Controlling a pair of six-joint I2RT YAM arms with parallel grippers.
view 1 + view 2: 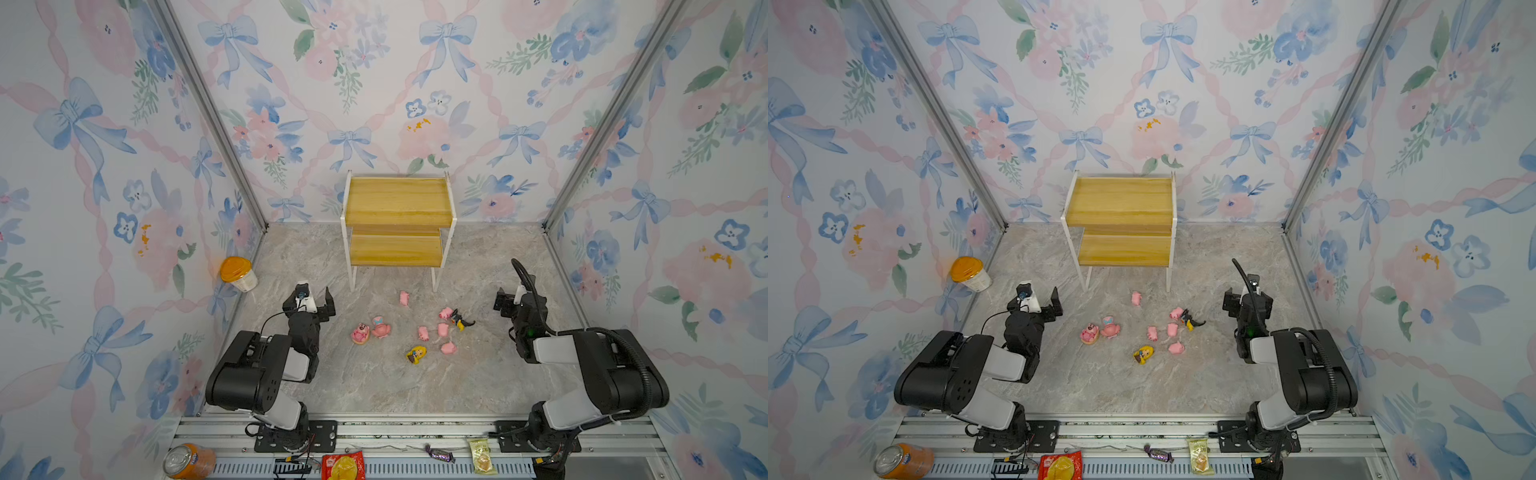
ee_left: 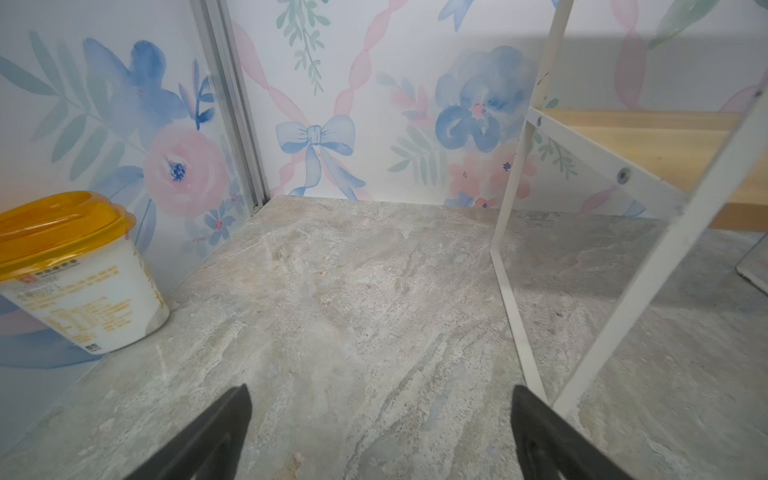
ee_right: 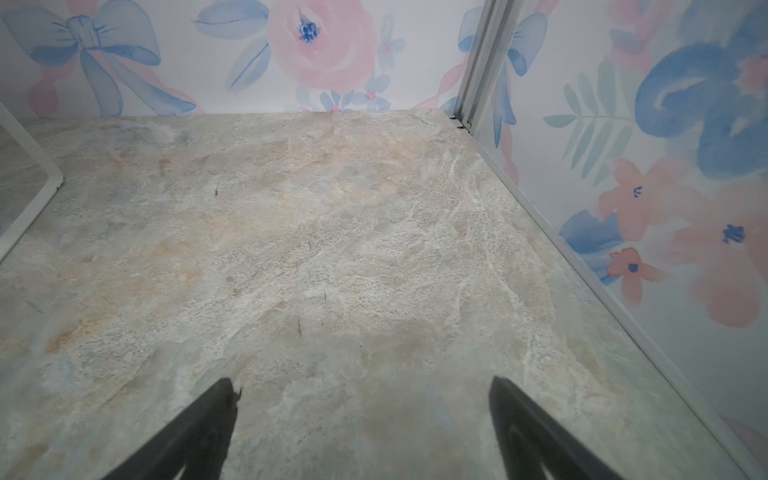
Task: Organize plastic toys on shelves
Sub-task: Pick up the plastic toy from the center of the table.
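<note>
The shelves (image 1: pixel 397 220), a two-tier rack of yellowish boards on a white frame, stand against the back wall with both boards bare. The plastic toys lie scattered on the floor in front: a pig on a round base (image 1: pixel 360 333), a blue-hatted pink figure (image 1: pixel 380 327), a yellow-haired doll (image 1: pixel 416 354), a black-and-yellow creature (image 1: pixel 460 320) and several small pink pigs (image 1: pixel 443 329). My left gripper (image 1: pixel 316 296) (image 2: pixel 380 419) hovers left of them, open and empty. To their right my right gripper (image 1: pixel 510 297) (image 3: pixel 361 415) is open too, over bare floor.
An orange-lidded cup (image 1: pixel 239 273) (image 2: pixel 70 270) leans at the left wall. On the front rail lie an orange can (image 1: pixel 189 460), a red snack packet (image 1: pixel 343 465), a wrapped candy (image 1: pixel 438 453) and a yellow packet (image 1: pixel 482 455). The rack's white leg (image 2: pixel 513 299) is close beside the left gripper.
</note>
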